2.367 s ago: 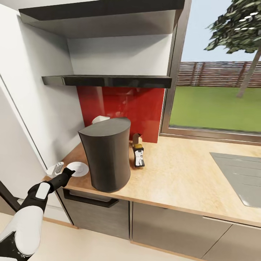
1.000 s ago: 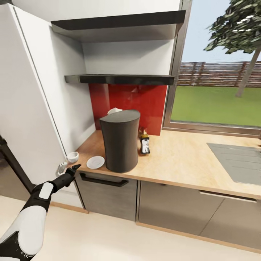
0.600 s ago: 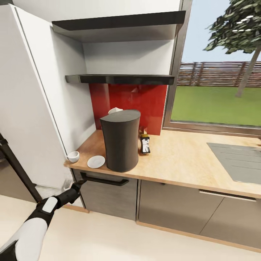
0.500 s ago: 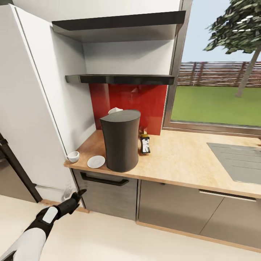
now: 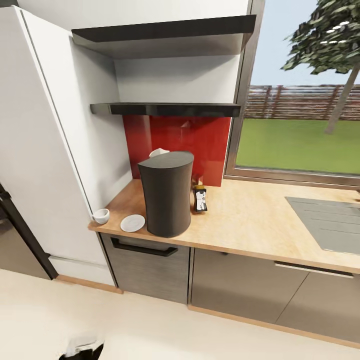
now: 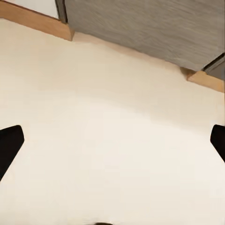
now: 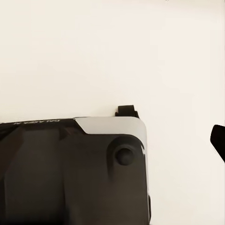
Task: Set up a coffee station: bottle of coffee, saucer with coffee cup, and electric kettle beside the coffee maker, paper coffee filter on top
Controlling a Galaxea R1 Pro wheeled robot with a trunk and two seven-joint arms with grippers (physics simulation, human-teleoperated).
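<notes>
The tall dark grey coffee maker stands on the wooden countertop near its left end. A white saucer lies just left of it, and a small white coffee cup sits upright on the counter's corner beside the saucer, not on it. The bottle of coffee stands right of the maker by the red backsplash. Something white, perhaps the paper filter, peeks over the maker's far top edge. My left gripper hangs open over the floor, its black fingertips wide apart. One right fingertip shows above the floor.
Two dark shelves hang above the counter, with a tall white cabinet at the left. A grey sink is set into the counter at the right, under the window. Grey drawer fronts run below. My black base sits under the right wrist.
My left arm has dropped from the counter's corner down to the picture's bottom edge, away from the cup. Cup, saucer, maker and bottle have stayed put over the last second.
</notes>
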